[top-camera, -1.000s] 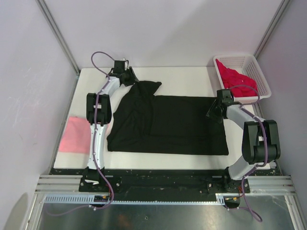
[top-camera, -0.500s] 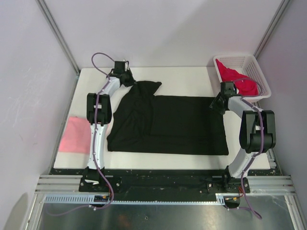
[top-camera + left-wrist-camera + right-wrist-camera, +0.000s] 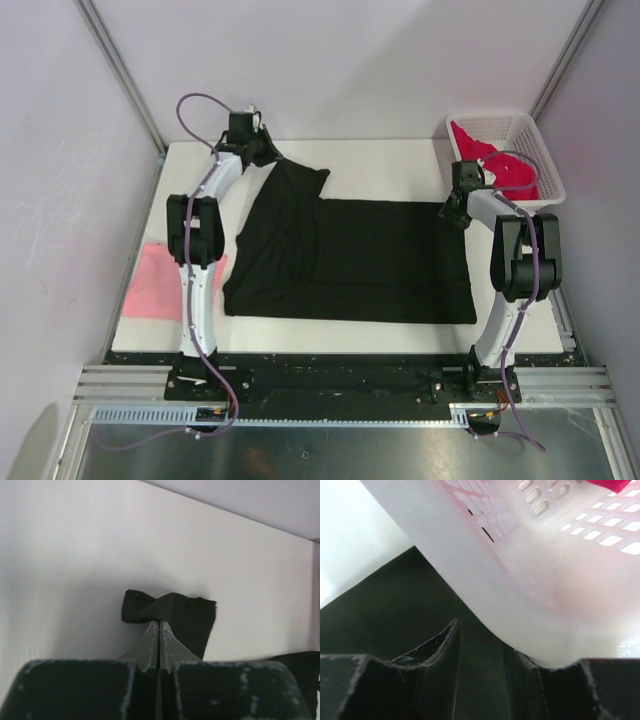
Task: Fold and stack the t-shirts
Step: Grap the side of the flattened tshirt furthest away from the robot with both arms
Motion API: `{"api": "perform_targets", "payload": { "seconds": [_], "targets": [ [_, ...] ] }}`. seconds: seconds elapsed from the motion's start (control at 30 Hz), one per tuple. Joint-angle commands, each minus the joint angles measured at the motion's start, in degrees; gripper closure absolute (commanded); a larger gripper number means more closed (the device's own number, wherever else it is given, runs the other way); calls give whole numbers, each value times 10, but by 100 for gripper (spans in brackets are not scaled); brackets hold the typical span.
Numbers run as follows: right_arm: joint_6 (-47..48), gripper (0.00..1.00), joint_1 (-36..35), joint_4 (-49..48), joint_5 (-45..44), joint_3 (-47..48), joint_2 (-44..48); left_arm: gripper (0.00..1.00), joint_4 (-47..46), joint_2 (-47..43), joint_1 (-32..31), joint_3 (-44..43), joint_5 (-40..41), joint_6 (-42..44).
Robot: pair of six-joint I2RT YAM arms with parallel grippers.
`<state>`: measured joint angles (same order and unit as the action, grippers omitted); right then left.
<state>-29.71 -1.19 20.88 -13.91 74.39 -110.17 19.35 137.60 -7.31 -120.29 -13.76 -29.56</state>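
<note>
left pincer (image 3: 159, 624) clamped shut on far-left sleeve tip of black t-shirt (image 3: 370, 260) | right pincer (image 3: 485, 640) half open over far-right corner, nothing visibly gripped, just beside basket (image 3: 530, 580) | shirt spread flat on desk (image 3: 390, 165) | step: likely squaring up before first fold | next: needs right pinch, then even pull

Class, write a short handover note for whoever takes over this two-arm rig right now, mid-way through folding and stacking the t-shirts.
Left gripper: shut on the far left corner of the black t-shirt.
Right gripper: open, over the black tee's far right corner, beside the basket.
Pink t-shirt: flat at the left edge of the table, apparently folded.
Red t-shirt: bunched in the basket.
Left: fold black and red, stack all three.
</note>
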Motion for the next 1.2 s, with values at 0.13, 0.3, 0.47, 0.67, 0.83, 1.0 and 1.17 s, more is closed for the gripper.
{"api": "perform_targets", "payload": {
  "seconds": [0.13, 0.3, 0.47, 0.67, 0.83, 1.0, 1.17],
  "targets": [
    [22, 60, 7, -62, -63, 43, -32, 100, -33, -52, 4, 33, -22, -5],
    [34, 61, 17, -51, -45, 63, -46, 100, -36, -59, 4, 40, -25, -5],
    [58, 61, -39, -40, -99, 68, -39, 100, -37, -79, 8, 54, -20, -4],
    [68, 61, -57, -44, -120, 72, -24, 100, -42, -111, 10, 79, -60, 2],
    [71, 61, -60, -34, -124, 84, -21, 100, -55, -171, 9, 154, -109, -16],
    [68, 61, -59, -20, -124, 88, -16, 100, -61, -265, 7, 288, -114, -40],
    [61, 61, -59, -2, -121, 88, -3, 100, -54, -373, 4, 453, -68, -49]
  ]
}}
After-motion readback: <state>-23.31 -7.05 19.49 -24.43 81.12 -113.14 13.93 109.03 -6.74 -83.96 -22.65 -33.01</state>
